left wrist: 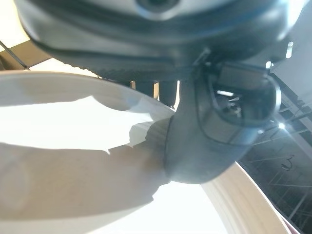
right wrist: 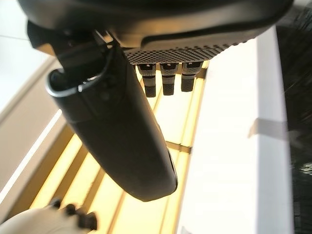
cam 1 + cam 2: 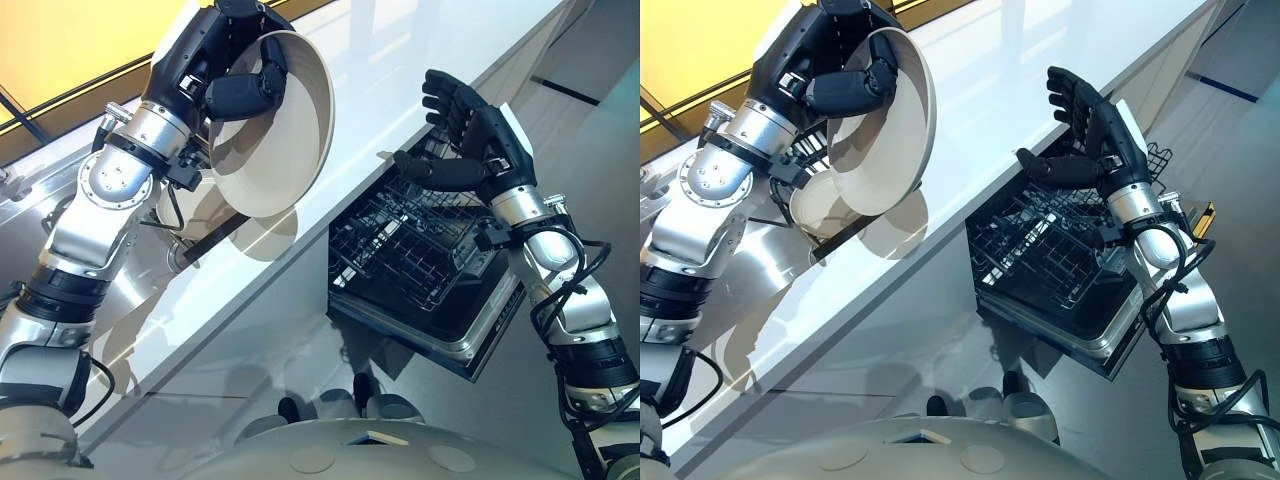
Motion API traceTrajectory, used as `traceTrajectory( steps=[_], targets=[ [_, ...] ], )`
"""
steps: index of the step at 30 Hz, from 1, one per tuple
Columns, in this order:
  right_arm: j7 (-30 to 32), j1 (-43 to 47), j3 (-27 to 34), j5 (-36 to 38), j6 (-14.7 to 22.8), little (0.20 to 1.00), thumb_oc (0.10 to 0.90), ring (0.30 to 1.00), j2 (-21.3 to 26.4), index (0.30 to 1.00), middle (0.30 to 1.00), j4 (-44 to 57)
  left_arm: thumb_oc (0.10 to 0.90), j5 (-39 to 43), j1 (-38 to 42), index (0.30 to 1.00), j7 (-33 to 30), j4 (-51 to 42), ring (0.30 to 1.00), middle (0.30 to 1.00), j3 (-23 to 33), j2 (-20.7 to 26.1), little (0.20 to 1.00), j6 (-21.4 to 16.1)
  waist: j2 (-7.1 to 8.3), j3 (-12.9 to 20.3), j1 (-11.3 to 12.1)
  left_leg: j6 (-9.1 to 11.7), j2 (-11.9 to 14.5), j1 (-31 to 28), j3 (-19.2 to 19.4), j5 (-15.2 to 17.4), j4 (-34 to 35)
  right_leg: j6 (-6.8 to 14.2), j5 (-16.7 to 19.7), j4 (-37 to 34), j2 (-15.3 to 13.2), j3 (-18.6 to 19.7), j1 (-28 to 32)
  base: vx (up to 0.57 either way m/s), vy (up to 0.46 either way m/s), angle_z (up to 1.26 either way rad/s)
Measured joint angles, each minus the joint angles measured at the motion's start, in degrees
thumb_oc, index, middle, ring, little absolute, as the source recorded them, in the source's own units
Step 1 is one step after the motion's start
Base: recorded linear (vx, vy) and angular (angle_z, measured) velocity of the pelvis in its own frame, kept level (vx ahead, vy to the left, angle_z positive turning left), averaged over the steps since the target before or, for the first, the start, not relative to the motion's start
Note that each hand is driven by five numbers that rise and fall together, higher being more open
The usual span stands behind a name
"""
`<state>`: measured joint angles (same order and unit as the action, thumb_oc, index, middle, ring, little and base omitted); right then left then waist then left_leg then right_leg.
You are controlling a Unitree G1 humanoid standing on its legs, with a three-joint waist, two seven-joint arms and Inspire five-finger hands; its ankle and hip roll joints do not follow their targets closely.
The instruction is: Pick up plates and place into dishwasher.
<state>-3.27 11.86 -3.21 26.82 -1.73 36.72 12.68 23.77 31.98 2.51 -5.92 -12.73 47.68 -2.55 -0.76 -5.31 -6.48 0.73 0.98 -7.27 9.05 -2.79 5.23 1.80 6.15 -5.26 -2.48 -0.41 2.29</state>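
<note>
Nearest, below the edge of the worktop (image 3: 420, 60), the dishwasher (image 3: 470, 345) stands open with its door dropped down, a silvery rim framing the dark inside. A black wire rack (image 3: 405, 240) is pulled out over the door — a grid of thin rods with rows of upright prongs.

Above the rack hangs the right robot hand (image 3: 470, 135), dark and matte, its fingers spread and only loosely bent, the thumb stuck out toward the worktop edge; it holds nothing. In the right wrist view the thumb is a smooth, rounded black bar beside a row of short fingertips (image 2: 168, 80).

The worktop is a long, glossy white slab running slantwise through the scene, smooth enough to mirror what hangs over it.

Farther off, above the slab, the left robot hand (image 3: 225, 70) grips a plate (image 3: 290, 150) — round, cream-coloured, shallow, with a raised rim and a smooth glazed face. The thumb presses on the inner face while the fingers curl behind the rim. The plate is lifted clear of the worktop and tilted up on edge, its hollow face turned toward the camera and the dishwasher side, its rim running from upper right to lower left.

Beyond the worktop's far edge lies a yellow wall (image 3: 70, 40) with a dark band under it.
</note>
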Motion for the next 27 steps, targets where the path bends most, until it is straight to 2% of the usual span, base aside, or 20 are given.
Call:
traceTrajectory(
  steps=[2,5,9,13,18,27],
  targets=[
    [-1.1,0.45,-1.38,7.78,-1.16,0.9,0.8,0.9,-2.59,0.9,0.9,0.17,0.1,-2.48,0.0,0.3,-2.19,0.03,0.3,0.3,-0.01,-0.37,0.2,-0.19,0.0,0.0,0.17,0.01,0.07,0.0,-0.03,0.0,-0.03,0.0,0.0,0.0,0.03,-0.1,0.02,0.0,0.0,0.0],
    [-2.32,0.72,-5.25,14.11,-3.24,0.9,0.8,0.9,-4.62,0.9,0.9,0.17,0.1,-6.78,0.0,0.3,-4.89,0.03,0.3,0.3,-0.07,-0.56,0.2,-1.11,-0.06,-0.02,0.49,0.02,0.06,0.0,-0.15,-0.01,-0.03,0.0,-0.01,0.0,0.01,-0.24,0.06,0.0,0.0,0.0],
    [-1.92,0.8,-8.2,26.17,-6.95,0.9,0.8,0.9,-7.67,0.9,0.9,0.17,0.1,-17.19,0.01,0.3,-10.69,-0.04,0.3,0.3,-0.24,-0.46,0.2,-3.97,-0.06,-0.02,1.62,0.02,0.03,0.05,-0.65,-0.01,0.09,-0.01,-0.02,-0.01,-0.2,-0.59,0.2,0.02,-0.019,0.05],
    [-0.78,2.12,-9.35,35.69,-10.55,0.9,0.8,0.9,-8.87,0.9,0.9,0.17,0.1,-28.81,0.01,0.3,-16.26,-0.07,0.3,0.3,-0.47,0.48,0.2,-4.8,-0.04,-0.01,2.47,0.05,0.02,0.26,-1.23,-0.1,0.05,-0.09,-0.1,-0.01,-0.46,-1.57,0.34,0.02,-0.026,0.1],
    [0.92,4.48,-9.74,37.4,-11.14,0.9,0.8,0.9,-8.68,0.9,0.9,0.17,0.1,-35.27,0.03,0.3,-22.5,-0.05,0.3,0.3,-0.62,2.89,0.2,-5.19,-0.01,0.01,3.46,-0.06,-0.06,0.58,-1.55,-0.42,-0.09,-0.05,-0.16,-0.01,-0.59,-2.03,0.25,0.01,-0.017,0.06],
    [6.14,6.81,-15.34,37.3,-11.07,0.9,0.8,0.9,-9.88,0.9,0.9,0.17,0.1,-41.96,0.05,0.3,-27.21,-0.16,0.3,0.3,-3.46,1.66,0.2,-5.0,0.19,0.13,3.88,-0.1,-0.11,0.58,-1.63,-0.47,-0.09,-0.03,-0.18,-0.01,-0.58,-2.08,0.26,0.01,-0.008,0.0]
  ],
)
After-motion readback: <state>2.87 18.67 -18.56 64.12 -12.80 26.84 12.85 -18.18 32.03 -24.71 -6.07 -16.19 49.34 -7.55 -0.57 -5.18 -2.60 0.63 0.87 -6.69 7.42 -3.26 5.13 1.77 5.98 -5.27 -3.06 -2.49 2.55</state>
